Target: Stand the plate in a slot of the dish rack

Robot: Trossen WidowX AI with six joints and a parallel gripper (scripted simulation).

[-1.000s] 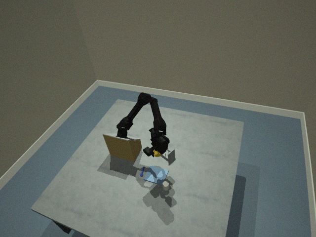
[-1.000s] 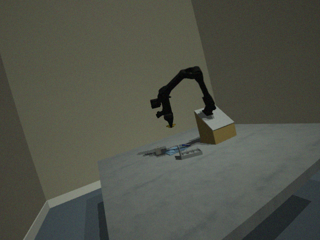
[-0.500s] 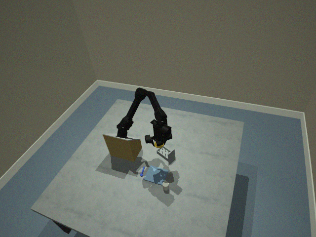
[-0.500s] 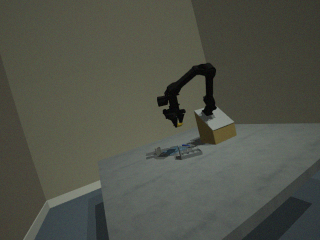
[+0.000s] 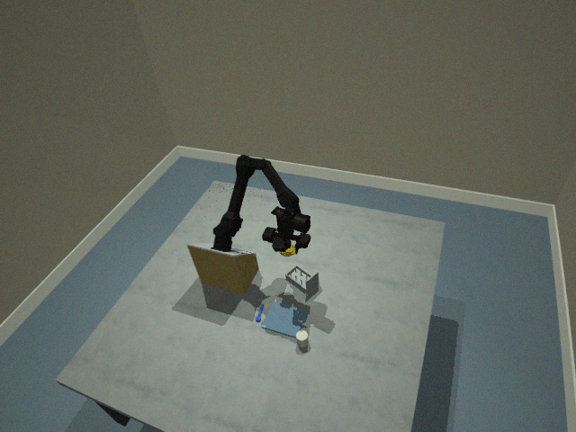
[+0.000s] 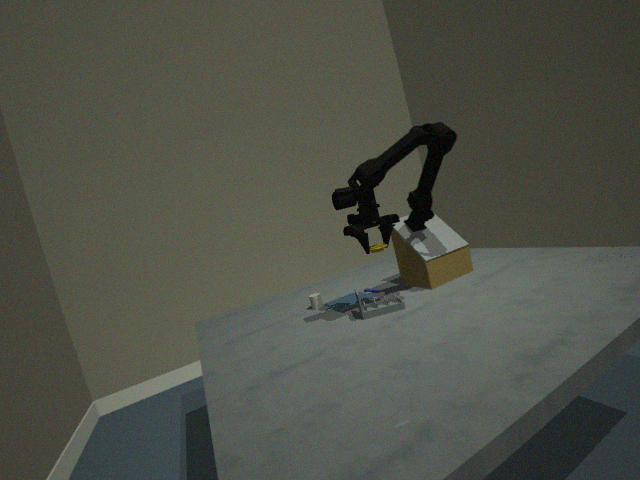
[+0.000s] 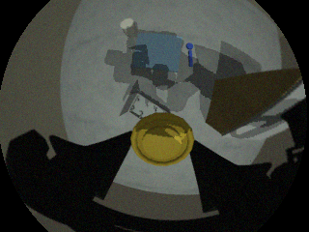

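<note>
My gripper (image 5: 289, 249) (image 6: 377, 246) (image 7: 161, 138) is shut on the yellow plate (image 5: 289, 251) (image 6: 378, 248) (image 7: 161, 138), gripped by its edges between the two black fingers. It hangs high above the table, above and a little behind the small grey dish rack (image 5: 302, 280) (image 6: 378, 304) (image 7: 143, 103). The rack stands on the table with its rails upward and no dish in it. In the wrist view the plate's hollow face shows, with the rack just beyond its rim.
A light blue mat (image 5: 283, 319) (image 6: 343, 302) (image 7: 160, 50) lies in front of the rack. A blue utensil (image 5: 258, 312) (image 7: 189, 53) lies left of the mat, a white cup (image 5: 301, 339) (image 6: 314, 300) (image 7: 127, 23) at its corner. The arm's tan base block (image 5: 225, 272) (image 6: 434, 258) stands to the left.
</note>
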